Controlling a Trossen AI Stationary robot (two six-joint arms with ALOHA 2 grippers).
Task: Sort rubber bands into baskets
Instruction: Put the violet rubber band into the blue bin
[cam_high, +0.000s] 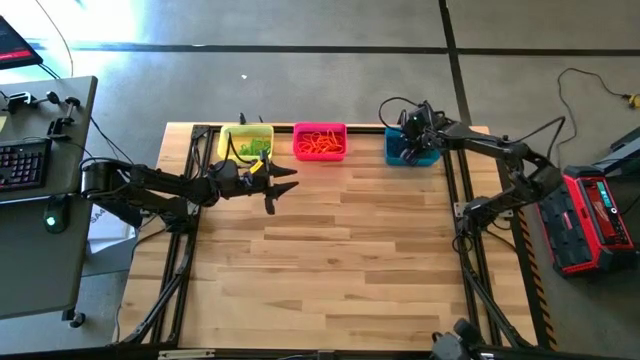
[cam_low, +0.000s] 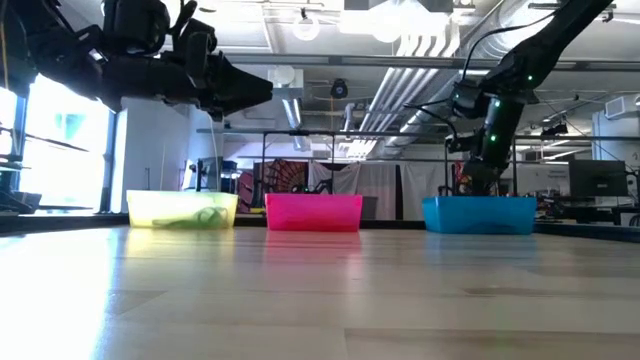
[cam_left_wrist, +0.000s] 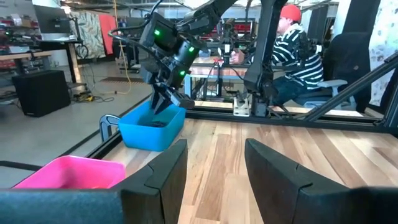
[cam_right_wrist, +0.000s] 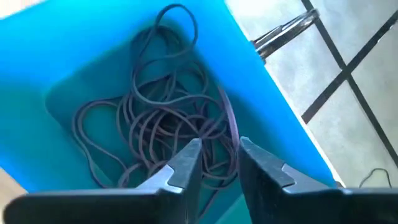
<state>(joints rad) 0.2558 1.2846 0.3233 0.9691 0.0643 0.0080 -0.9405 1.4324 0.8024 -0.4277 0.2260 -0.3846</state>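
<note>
While right claw (cam_right_wrist: 217, 163) hangs parted in teal basket (cam_right_wrist: 74, 68), seemingly empty; left claw (cam_left_wrist: 214, 171) parted.

The table (cam_high: 330, 260) is pale striped wood; the baskets are yellow (cam_high: 246, 142) with green bands (cam_high: 254, 148), pink-magenta (cam_high: 320, 141) with orange bands (cam_high: 320, 142), and teal-blue (cam_high: 412, 150) with dark brown bands (cam_right_wrist: 161, 130); a person's (cam_left_wrist: 297, 53) shirt is black-and-white striped.

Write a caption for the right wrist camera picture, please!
Right gripper, fingers parted, pokes into the blue basket above a tangle of dark rubber bands.
</note>
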